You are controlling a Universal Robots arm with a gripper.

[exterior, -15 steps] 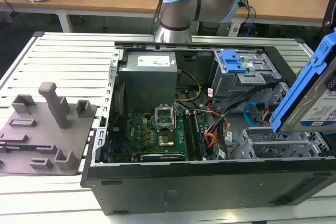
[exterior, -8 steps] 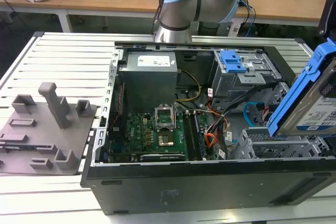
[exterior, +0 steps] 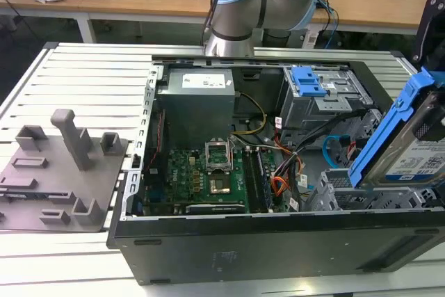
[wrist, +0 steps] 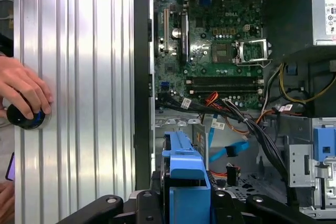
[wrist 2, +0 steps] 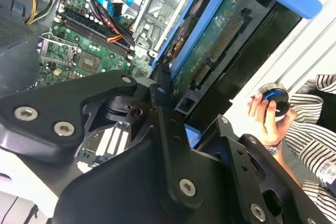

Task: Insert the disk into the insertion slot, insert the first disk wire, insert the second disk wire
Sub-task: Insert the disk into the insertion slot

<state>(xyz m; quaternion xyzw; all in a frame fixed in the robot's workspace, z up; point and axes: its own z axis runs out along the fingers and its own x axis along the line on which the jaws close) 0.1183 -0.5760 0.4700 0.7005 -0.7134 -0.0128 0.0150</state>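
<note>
My gripper (wrist: 185, 202) is shut on the disk (exterior: 411, 145), a silver drive in a bright blue carrier. I hold it tilted above the open computer case at the exterior view's right. Just below its lower end sits the insertion slot (exterior: 342, 194), a grey perforated cage. In the second wrist view the disk (wrist 2: 218, 45) shows its green circuit side, with the cage (wrist 2: 169, 9) beside it. The second disk wire (exterior: 332, 148), a thin light-blue cable, loops free beside the cage and also shows as a blue cable (wrist: 231, 150) in the first wrist view. Which lead is the first disk wire I cannot tell.
A taller grey bay with a blue latch (exterior: 311, 87) stands behind the cage. The motherboard (exterior: 208, 179) and orange-red-yellow wires (exterior: 281, 186) fill the case floor. A person's hand (wrist: 23, 90) rests on a round knob on the slatted table. A grey fixture plate (exterior: 59, 172) lies at the exterior view's left.
</note>
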